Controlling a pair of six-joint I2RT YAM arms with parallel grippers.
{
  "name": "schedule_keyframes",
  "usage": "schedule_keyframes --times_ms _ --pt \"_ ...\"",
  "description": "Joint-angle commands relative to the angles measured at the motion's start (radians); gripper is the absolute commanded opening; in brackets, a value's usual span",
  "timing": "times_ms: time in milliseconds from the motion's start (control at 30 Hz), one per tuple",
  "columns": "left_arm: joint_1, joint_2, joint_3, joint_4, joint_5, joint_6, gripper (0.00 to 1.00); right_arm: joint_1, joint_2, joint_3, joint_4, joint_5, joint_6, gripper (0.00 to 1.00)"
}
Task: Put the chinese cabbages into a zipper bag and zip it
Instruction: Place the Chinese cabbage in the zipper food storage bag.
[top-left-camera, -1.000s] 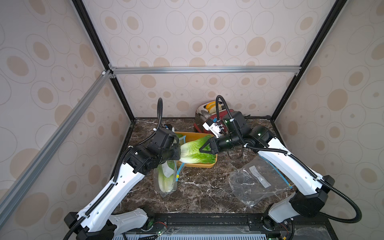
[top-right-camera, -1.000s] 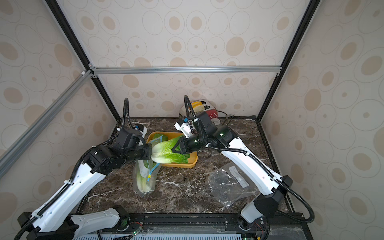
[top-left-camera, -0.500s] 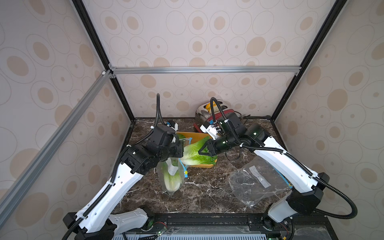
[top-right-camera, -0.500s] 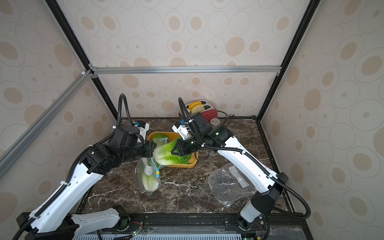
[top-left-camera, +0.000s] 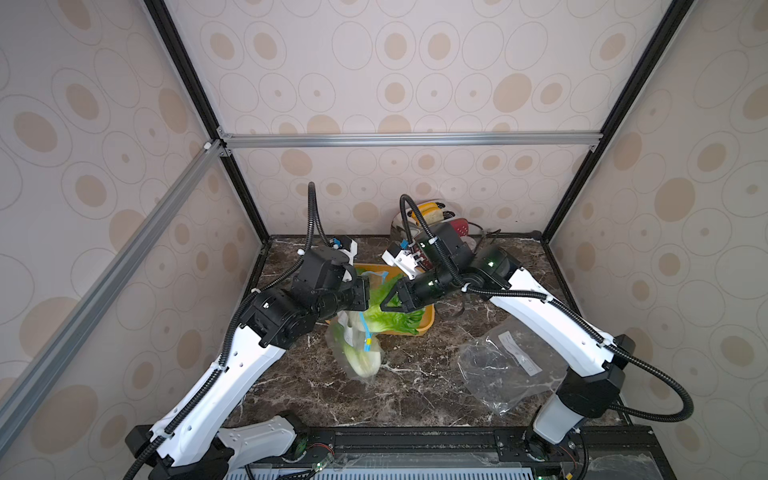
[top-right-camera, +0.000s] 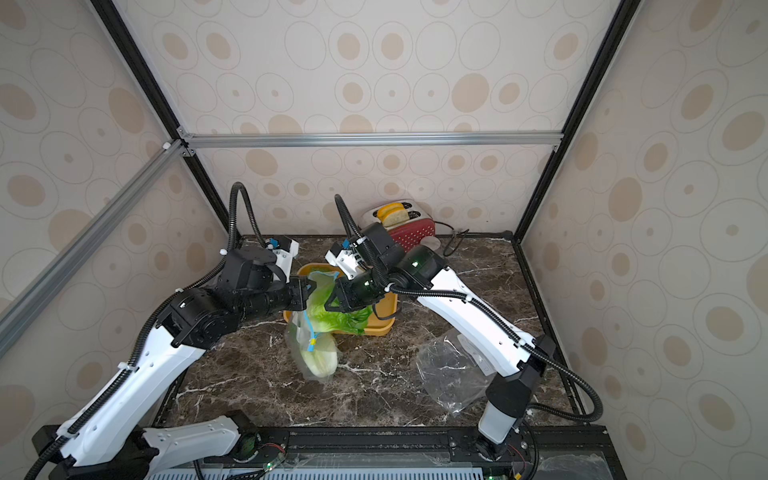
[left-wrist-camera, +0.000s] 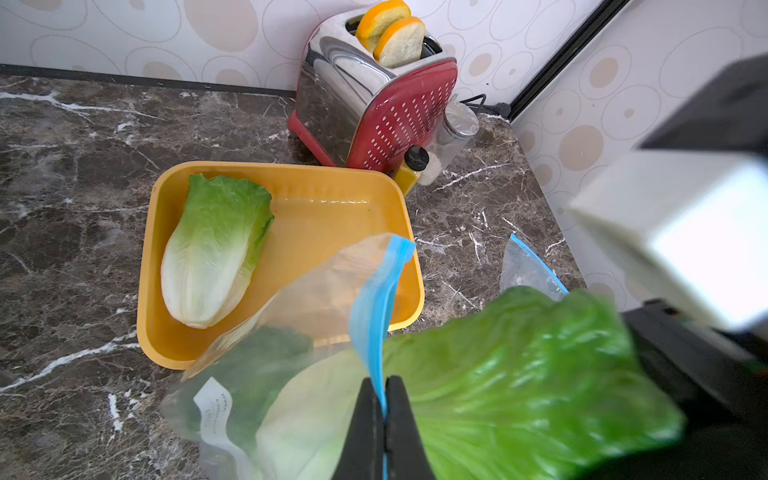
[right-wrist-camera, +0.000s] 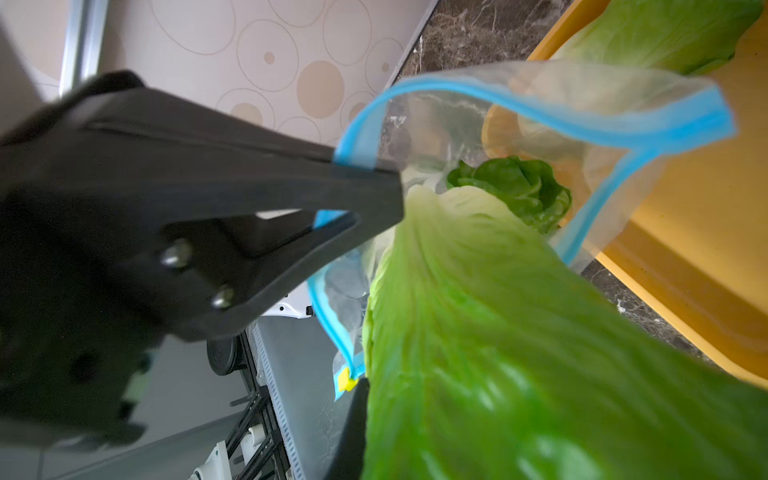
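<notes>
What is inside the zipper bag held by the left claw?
One chinese cabbage lies inside the zipper bag, leaf tip up. A second cabbage, in the right claw, pokes its pale base through the mouth and covers the first's lower part.

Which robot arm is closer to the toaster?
Right. The right gripper, holding a chinese cabbage, is in front of the toaster; the left gripper, pinching the zipper bag, sits farther off.
</notes>
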Motion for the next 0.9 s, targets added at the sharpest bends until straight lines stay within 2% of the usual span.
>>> schedule_keyframes --times_ms 0,100,200,367,600,733,867 --pt "-0.002 -0.031 0.017 0.027 -0.003 -0.013 0.0 0.006 0.032 0.094 -0.063 0.069 -0.019 0.07" --pt "-0.003 -0.035 0.003 0.041 0.037 -0.032 0.0 0.006 0.08 0.156 -0.087 0.063 0.013 0.08" --pt "-0.003 -0.041 -0.018 0.067 0.089 -0.049 0.0 0.004 0.07 0.154 0.006 0.003 0.076 0.09" --pt "-0.003 -0.056 -0.051 0.059 0.079 -0.053 0.0 0.013 0.014 0.018 0.249 0.0 0.257 0.09" --pt "-0.002 -0.074 -0.034 0.057 0.015 -0.07 0.0 0.021 0.05 -0.097 0.268 0.031 0.278 0.09" --pt "-0.003 -0.076 -0.004 0.004 -0.059 -0.077 0.0 0.021 0.072 0.007 0.15 0.091 0.221 0.12" --pt "-0.002 -0.085 -0.032 0.056 -0.032 -0.094 0.0 0.021 0.048 -0.019 0.307 0.001 0.325 0.19"
